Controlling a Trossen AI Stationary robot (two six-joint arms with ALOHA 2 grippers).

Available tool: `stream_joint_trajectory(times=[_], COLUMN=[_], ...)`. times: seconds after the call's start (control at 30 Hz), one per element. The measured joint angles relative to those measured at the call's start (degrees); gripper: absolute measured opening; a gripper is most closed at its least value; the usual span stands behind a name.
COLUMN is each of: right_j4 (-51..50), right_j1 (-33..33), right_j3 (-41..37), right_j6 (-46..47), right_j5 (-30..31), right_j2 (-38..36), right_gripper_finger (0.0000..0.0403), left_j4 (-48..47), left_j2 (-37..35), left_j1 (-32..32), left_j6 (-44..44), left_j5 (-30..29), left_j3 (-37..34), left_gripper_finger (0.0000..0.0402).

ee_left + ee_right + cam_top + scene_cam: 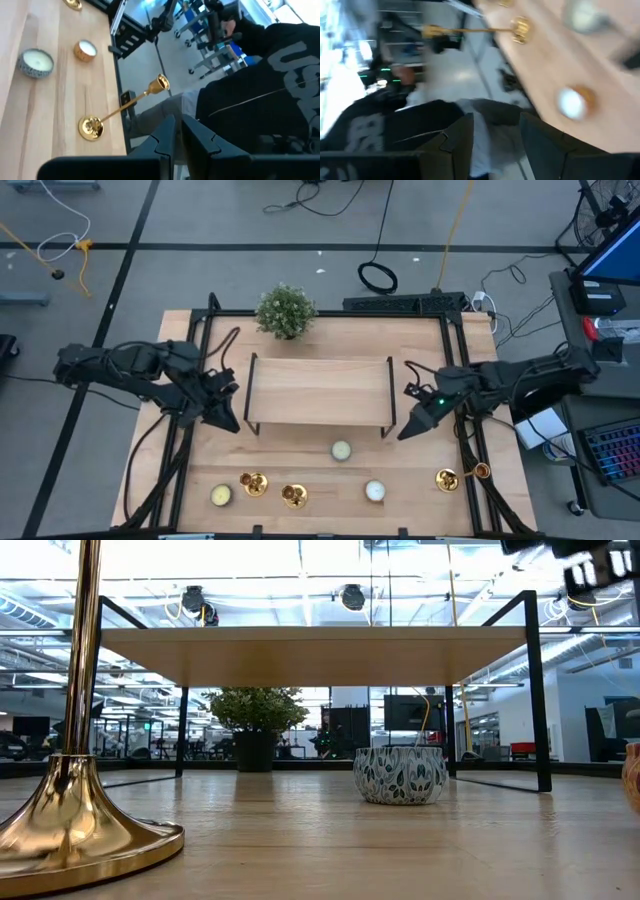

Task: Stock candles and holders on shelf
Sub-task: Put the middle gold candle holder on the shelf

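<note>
The shelf (pixel 320 395) stands mid-table on thin black legs with a bare top. In front of it sit three candles: a pale greenish one (pixel 341 450), a white one (pixel 375 491) and a yellowish one (pixel 221 496). Two gold holders (pixel 254 483) (pixel 294 496) stand upright on their bases near the front edge. A third holder (pixel 120 107) lies on its side at the right, its cup short of the table's edge. My left gripper (pixel 225 415) hovers shut by the shelf's left end. My right gripper (pixel 410 425) hovers open by its right end, nothing between its fingers (pixel 470 135).
A small green plant (pixel 285 310) in a dark pot stands behind the shelf at the far edge. A person in a black hooded top (pixel 260 90) is close to the table's near side. Black frame rails (pixel 460 380) run along both table sides.
</note>
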Motion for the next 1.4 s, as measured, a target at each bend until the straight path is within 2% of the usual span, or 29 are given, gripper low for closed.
stream_joint_trajectory(times=[0.17, 0.3, 0.8, 1.1, 1.3, 1.4], right_j4=[17.39, 27.19, 39.33, 53.11, 60.10, 61.90], right_j1=[2.74, 4.33, 5.29, 5.26, 5.24, 5.24], right_j3=[0.02, 0.02, 0.02, 0.02, 0.02, 0.02], right_j6=[-1.00, -2.43, -5.25, -11.82, -20.97, -22.45], right_j5=[3.34, 4.78, 5.04, 9.96, 12.70, 12.52], right_j2=[4.36, 8.00, 13.83, 13.78, 13.78, 13.80], right_gripper_finger=[0.0155, 0.0155, 0.0155, 0.0155, 0.0155, 0.0155], left_j4=[0.12, 0.14, 0.56, 0.58, 3.29, 5.52], left_j2=[1.09, 1.15, 1.12, 1.12, 1.12, 1.12], left_j1=[0.02, 0.02, 0.04, -0.60, -6.49, -11.53], left_j6=[0.46, 1.13, 1.52, 0.10, -4.36, -8.50], left_j5=[-0.02, -0.07, -1.55, -0.98, -1.17, -4.06], left_j3=[0.00, 0.00, 0.00, 0.00, 0.00, 0.00], left_gripper_finger=[0.0033, 0.0033, 0.0033, 0.0033, 0.0033, 0.0033])
